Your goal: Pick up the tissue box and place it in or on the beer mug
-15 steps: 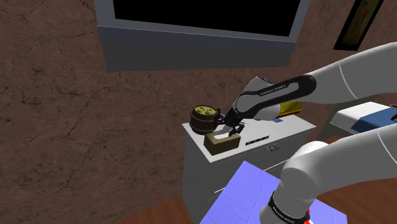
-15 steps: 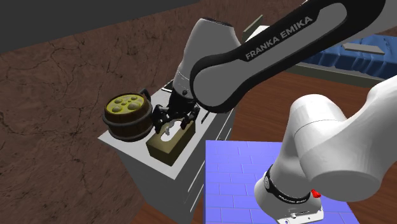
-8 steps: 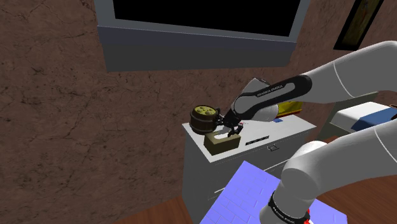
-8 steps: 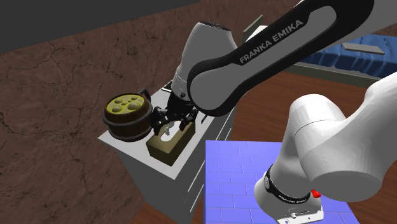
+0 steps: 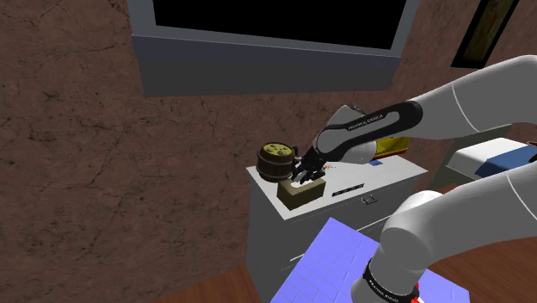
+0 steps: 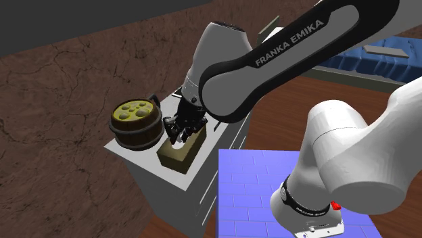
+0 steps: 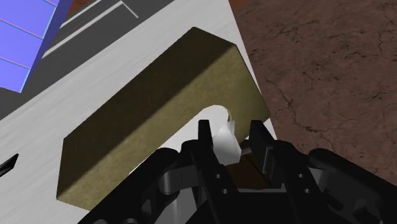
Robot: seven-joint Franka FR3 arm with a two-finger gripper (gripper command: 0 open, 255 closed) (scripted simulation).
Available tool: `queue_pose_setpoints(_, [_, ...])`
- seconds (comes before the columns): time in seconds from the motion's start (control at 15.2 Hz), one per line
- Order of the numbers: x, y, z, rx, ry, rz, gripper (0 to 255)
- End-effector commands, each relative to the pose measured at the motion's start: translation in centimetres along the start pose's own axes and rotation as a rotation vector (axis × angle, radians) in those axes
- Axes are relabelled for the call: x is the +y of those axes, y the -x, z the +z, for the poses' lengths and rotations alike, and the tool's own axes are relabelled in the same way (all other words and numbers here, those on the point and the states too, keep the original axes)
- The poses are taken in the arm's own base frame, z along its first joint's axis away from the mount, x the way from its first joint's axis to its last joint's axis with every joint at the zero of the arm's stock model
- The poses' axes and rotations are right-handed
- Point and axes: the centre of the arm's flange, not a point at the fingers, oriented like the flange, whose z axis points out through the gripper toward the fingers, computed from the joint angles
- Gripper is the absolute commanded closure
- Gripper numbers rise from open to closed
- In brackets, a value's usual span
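Tissue box (image 7: 153,121), mid-frame: my pincer (image 7: 229,137), apart a moment ago, has clamped it. Lifting toward the beer mug (image 6: 135,123) should come next.

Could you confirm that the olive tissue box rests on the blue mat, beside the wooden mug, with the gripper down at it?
One detail is off: the tissue box rests on the white cabinet top, as the shoulder view shows. It is beside the wooden mug, with the gripper down at it.

Tissue box (image 6: 177,155) on the cabinet (image 5: 396,176) top, beer mug (image 6: 135,123) just beside it toward the second exterior view's left, gripper (image 6: 181,133) at the box's top.
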Motion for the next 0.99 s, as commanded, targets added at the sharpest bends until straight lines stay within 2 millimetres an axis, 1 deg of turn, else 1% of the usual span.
queue_pose_setpoints(0.0, [0.1,0.1,0.2,-0.005,0.004,-0.001,255])
queue_pose_setpoints(0.13, [0.2,0.1,0.2,-0.005,0.004,-0.001,255])
queue_pose_setpoints(0.92, [-2.2,-1.0,-5.6,-0.005,0.004,-0.001,255])
